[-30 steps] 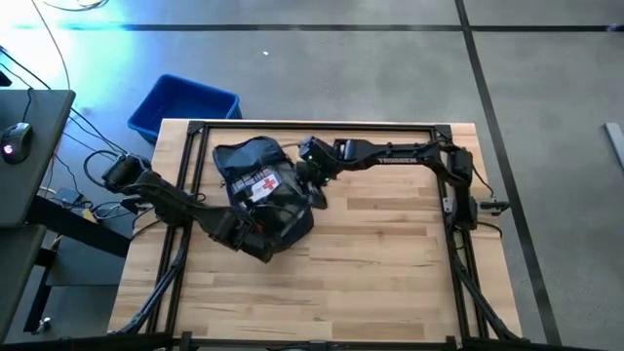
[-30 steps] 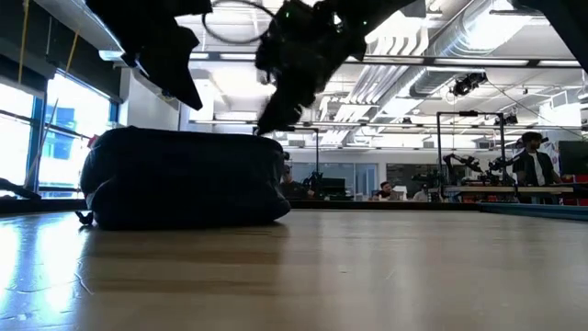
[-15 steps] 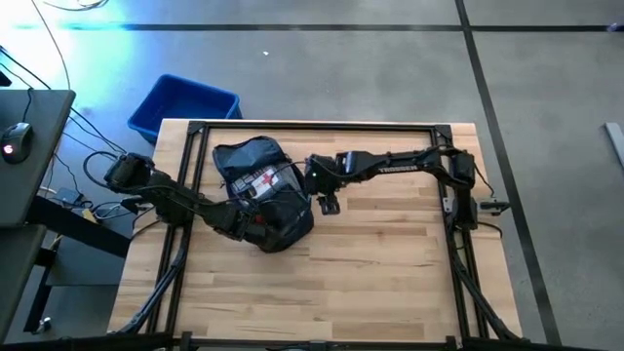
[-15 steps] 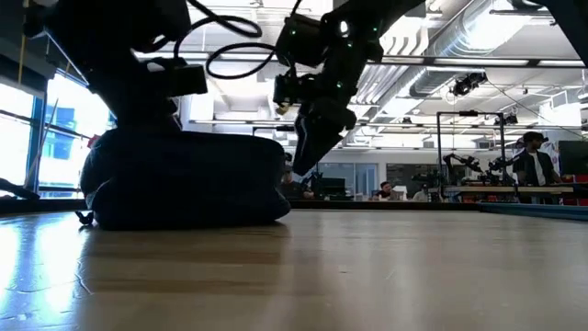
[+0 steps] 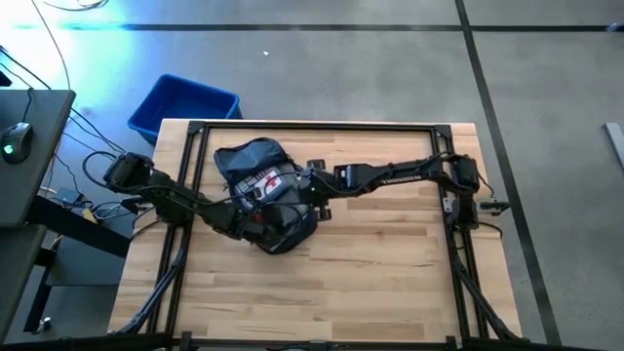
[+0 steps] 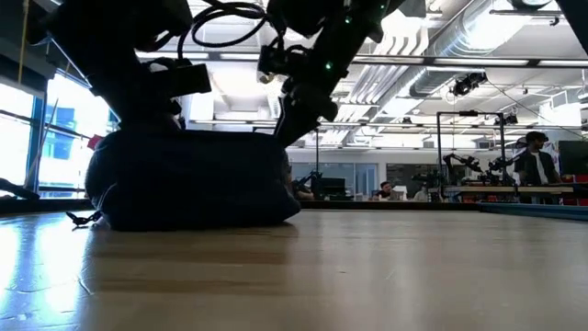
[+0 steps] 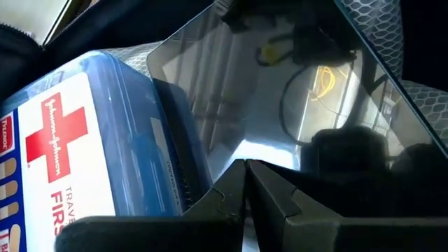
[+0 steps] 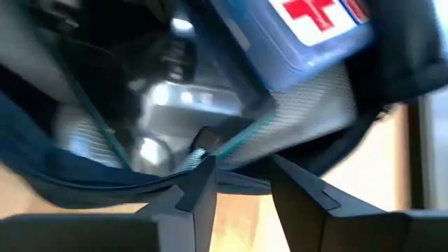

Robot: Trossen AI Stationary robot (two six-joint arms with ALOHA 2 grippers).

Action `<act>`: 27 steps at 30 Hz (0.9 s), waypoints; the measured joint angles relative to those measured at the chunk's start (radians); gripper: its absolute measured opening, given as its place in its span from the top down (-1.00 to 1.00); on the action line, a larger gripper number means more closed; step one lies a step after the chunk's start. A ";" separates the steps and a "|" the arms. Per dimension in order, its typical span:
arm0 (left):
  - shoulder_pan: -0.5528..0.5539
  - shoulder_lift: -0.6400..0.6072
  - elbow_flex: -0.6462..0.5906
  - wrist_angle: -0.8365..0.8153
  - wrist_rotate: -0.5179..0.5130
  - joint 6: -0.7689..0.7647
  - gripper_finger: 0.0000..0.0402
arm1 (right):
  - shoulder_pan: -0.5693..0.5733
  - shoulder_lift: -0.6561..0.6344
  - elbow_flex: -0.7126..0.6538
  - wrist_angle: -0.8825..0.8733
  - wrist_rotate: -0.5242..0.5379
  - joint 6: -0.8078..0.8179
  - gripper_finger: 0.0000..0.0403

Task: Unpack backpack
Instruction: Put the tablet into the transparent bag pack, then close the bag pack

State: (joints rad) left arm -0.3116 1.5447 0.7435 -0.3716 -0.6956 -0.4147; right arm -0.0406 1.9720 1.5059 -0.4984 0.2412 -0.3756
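The dark navy backpack [image 5: 255,161] lies open on the wooden table at the far left, a low dark mound in the low view [image 6: 184,179]. Inside it show a blue first-aid kit [image 7: 63,147] with a red cross and a glossy flat panel [image 7: 280,105]. My left gripper [image 7: 244,164] is shut, its tips inside the bag beside the kit. My right gripper [image 8: 241,171] is closing at the bag's right rim [image 5: 310,190], with the opening's navy edge [image 8: 105,183] running across behind its fingers. My left gripper reaches into the backpack slanting down from the table's left; its shut tips lie at the foot of the glossy panel [image 7: 241,150], and I cannot tell whether they touch it. My right gripper slants down from the table's right; one finger [image 8: 199,189] lies over the teal-edged mesh pocket at the rim, and touch cannot be told.
A blue plastic bin [image 5: 183,105] stands on the floor beyond the table's far left corner. Bare wood [image 5: 390,263] spreads over the table's near and right parts. In the low view, people [image 6: 533,165] and benches show in the room behind.
My left gripper has sunk down into the open backpack. My right gripper has shifted only a little at the bag's right rim, rolling and tipping as it went.
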 joint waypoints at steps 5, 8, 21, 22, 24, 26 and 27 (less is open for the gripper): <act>-0.054 -0.051 0.094 -0.138 -0.048 -0.053 1.00 | 0.017 -0.025 0.000 0.017 0.008 0.000 0.53; -0.091 -0.114 0.170 -0.279 -0.140 -0.118 1.00 | 0.007 -0.035 0.000 0.114 -0.301 0.050 0.56; -0.116 -0.237 0.202 -0.967 -0.103 -0.651 1.00 | 0.148 0.086 -0.004 0.008 -0.396 0.190 0.58; -0.126 -0.227 0.202 -1.038 -0.072 -0.719 1.00 | 0.172 0.088 -0.004 -0.019 -0.386 0.194 0.58; -0.159 -0.202 0.202 -1.125 -0.027 -0.830 1.00 | 0.226 0.088 -0.004 -0.083 -0.342 0.207 0.58; -0.200 -0.178 0.202 -1.142 -0.002 -0.893 1.00 | 0.276 0.082 -0.004 -0.145 -0.282 0.233 0.58; -0.218 -0.165 0.202 -1.140 0.005 -0.912 1.00 | 0.299 0.078 -0.004 -0.173 -0.248 0.250 0.58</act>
State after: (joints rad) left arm -0.5300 1.3794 0.9451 -1.5116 -0.6905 -1.3264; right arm 0.2585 2.0501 1.5020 -0.6714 -0.0065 -0.1255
